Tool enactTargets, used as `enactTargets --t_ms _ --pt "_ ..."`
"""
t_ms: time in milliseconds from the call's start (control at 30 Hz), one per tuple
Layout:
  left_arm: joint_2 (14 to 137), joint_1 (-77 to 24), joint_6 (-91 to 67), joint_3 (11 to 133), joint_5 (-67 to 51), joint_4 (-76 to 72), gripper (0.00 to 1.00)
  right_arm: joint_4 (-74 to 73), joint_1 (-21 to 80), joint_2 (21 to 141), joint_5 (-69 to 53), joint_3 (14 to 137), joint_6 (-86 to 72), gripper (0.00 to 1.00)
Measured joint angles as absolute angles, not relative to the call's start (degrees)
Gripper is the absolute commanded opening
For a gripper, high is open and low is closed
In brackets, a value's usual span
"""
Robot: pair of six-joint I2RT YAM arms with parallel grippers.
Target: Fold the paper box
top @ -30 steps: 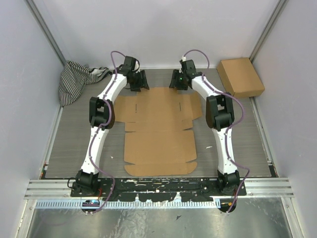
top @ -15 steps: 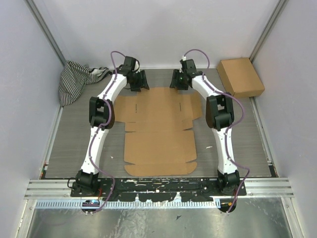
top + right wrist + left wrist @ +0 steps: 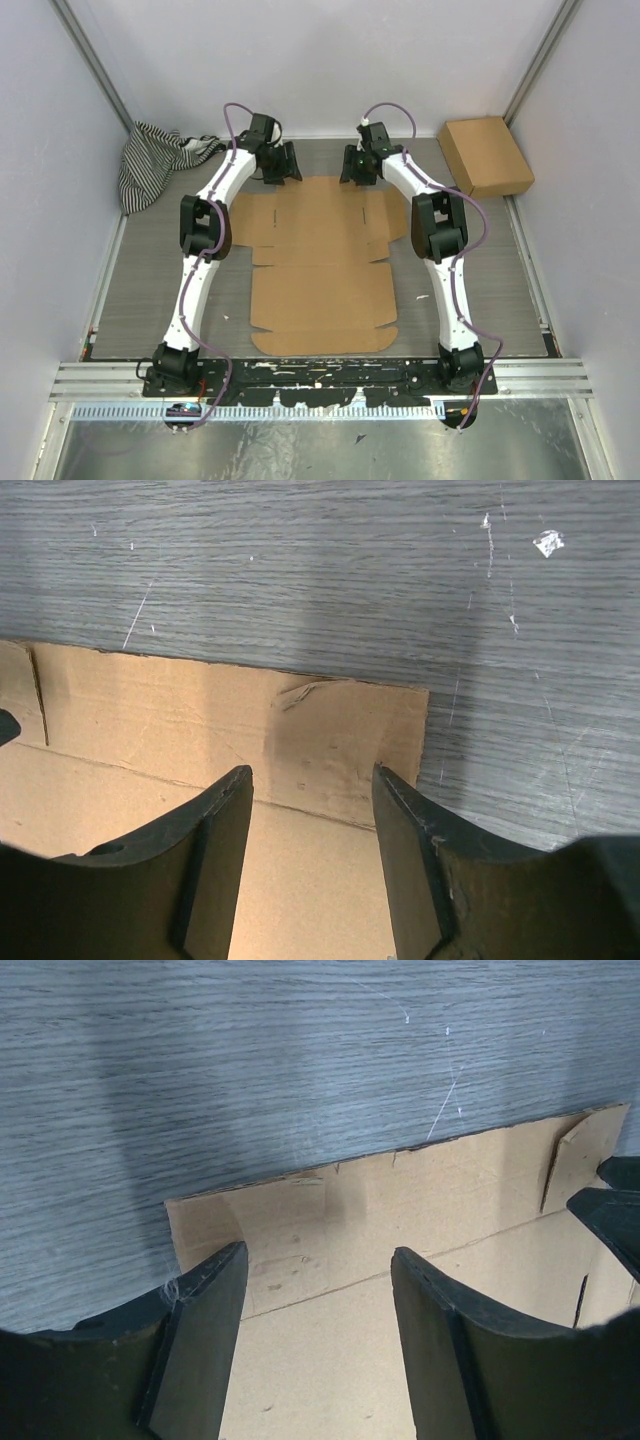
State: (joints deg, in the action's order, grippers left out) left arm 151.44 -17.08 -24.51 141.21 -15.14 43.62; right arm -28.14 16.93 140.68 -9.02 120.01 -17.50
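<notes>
Top external: paper box (image 3: 320, 262) lies flat; left gripper (image 3: 318, 1256) and right gripper (image 3: 312, 770) are held wide and empty over its far corners, which are best lifted together.

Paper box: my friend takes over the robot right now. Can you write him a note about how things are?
Left gripper: open, empty, above the far left corner of the paper box.
Right gripper: open, empty, above its far right corner.
Box: a mostly unfolded flat sheet on the table.
Done: the small end tabs at the far corners are folded in.
Left: the rest of the folding.
</notes>
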Motion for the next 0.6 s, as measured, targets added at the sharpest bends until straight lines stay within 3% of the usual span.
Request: enactTargets --t_ms 167,367,433,600 --pt "150.7 -17.1 -24.2 140.8 -15.4 44.3 0.78 -26.4 17.0 139.0 -8.3 116.9 -17.5 0.6" --pt "143.6 -16.6 -23.8 134.6 -13.7 48.2 0.83 -28.7 17.0 132.0 -4.9 112.9 -17.3 0.7" --pt "138.6 -16.1 -23.8 130.6 -13.0 48.7 0.84 -29.6 16.8 127.8 -4.0 111.9 -17.5 0.75" --pt "118.3 -15.1 -24.3 113.5 -12.3 47.0 0.85 -30.6 15.6 113.2 -3.4 105.3 -17.9 0.73"
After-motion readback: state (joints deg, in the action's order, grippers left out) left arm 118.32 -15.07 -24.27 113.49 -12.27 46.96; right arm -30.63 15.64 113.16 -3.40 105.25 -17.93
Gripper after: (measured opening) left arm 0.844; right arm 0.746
